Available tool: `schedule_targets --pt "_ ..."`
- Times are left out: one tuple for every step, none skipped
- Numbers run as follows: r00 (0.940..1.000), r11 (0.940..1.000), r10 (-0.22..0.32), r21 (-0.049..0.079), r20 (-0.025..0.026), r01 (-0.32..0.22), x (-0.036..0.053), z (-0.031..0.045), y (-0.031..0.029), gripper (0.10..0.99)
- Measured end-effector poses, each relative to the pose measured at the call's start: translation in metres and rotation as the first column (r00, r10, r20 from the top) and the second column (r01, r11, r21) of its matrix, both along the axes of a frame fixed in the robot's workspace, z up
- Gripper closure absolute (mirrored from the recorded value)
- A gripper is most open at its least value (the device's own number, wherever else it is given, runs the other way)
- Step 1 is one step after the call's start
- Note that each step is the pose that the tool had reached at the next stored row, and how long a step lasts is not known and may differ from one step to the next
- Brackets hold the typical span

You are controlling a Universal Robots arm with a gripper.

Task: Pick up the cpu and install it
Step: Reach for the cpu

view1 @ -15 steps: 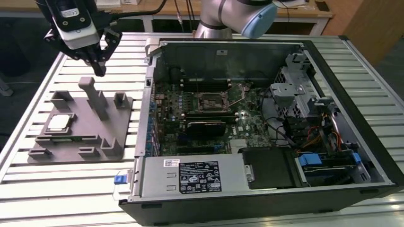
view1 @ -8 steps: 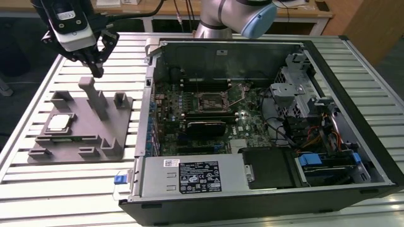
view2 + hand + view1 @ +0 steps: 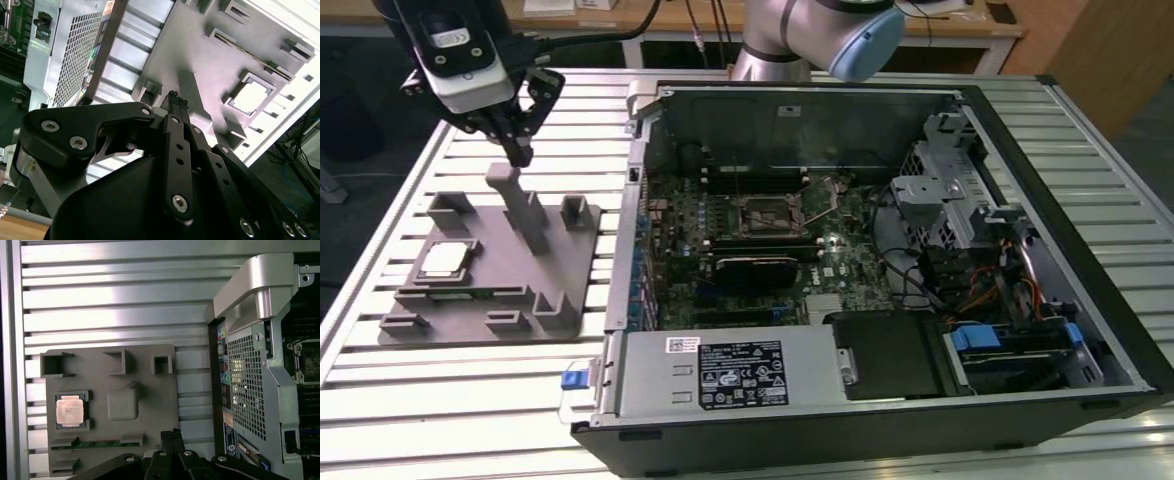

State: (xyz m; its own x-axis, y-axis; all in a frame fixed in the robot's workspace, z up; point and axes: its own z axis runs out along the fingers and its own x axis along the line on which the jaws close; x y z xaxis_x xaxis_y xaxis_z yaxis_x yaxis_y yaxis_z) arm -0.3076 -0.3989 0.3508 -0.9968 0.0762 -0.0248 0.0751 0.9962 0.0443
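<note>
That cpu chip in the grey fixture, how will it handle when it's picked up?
Probably stiff: the cpu is a flat square with a metal-looking top plate. Likely light, being thin and small beside the grey fixture. Its shiny top may be slippery, and it sits in a walled recess, so its edges may be hard to grip.

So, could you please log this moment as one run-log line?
black pincer: shut, empty, over grey moulded fixture | small silvery square cpu: lying in fixture pocket, untouched | install: not done
</note>
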Motion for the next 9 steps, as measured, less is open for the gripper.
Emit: schedule_targets --pt "1.0000 1.0000 0.000 0.000 0.0000 0.000 -0.0009 -0.0004 0.0000 0.980" --pt "1.0000 1.0000 0.000 0.000 0.0000 0.000 -0.0018 -0.0009 0.0000 0.980" --pt "1.0000 1.0000 0.000 0.000 0.0000 0.000 -0.0027 -0.0013 0.0000 0.980" --pt "1.0000 1.0000 0.000 0.000 0.0000 0.000 -0.0036 -0.0017 0.0000 0.980" --pt "1.0000 1.0000 0.000 0.000 0.0000 0.000 -0.0044 -0.0022 0.0000 0.980" --pt "1.0000 1.0000 0.000 0.000 0.0000 0.000 -0.0054 -0.0027 0.0000 0.980" --pt "1.0000 1.0000 0.000 0.000 0.0000 0.000 -0.0063 -0.0031 0.0000 0.980" --pt "1.0000 1.0000 0.000 0.000 0.0000 0.000 -0.0072 -0.0036 0.0000 0.980" --pt "1.0000 1.0000 0.000 0.000 0.0000 0.000 -0.0082 -0.0040 0.0000 0.980"
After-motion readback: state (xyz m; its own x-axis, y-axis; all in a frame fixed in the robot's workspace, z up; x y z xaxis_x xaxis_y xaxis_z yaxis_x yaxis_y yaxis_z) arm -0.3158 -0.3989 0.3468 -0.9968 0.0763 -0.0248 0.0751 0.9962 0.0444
